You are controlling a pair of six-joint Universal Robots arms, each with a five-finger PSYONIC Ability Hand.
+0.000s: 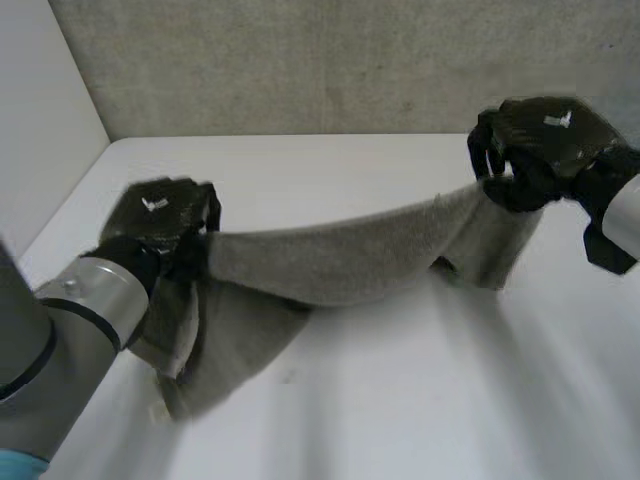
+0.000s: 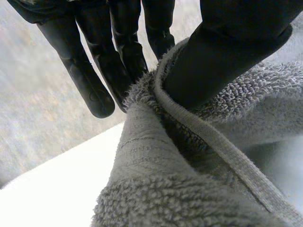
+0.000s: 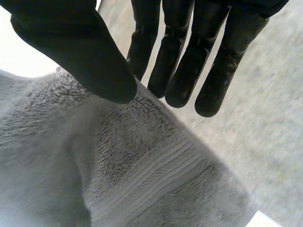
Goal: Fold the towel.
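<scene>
White table (image 1: 400, 400): left hand (image 1: 160, 210) and right hand (image 1: 545, 140) each thumb-pinch a towel (image 1: 340, 265) end; its sagging weight could slip either pinch.

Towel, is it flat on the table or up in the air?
Up, not flat. The left hand and right hand each pinch an end; the towel sags between them, loose parts hanging to the table.

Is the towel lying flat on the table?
No, the left hand and right hand hold the towel lifted, sagging between them.
</scene>
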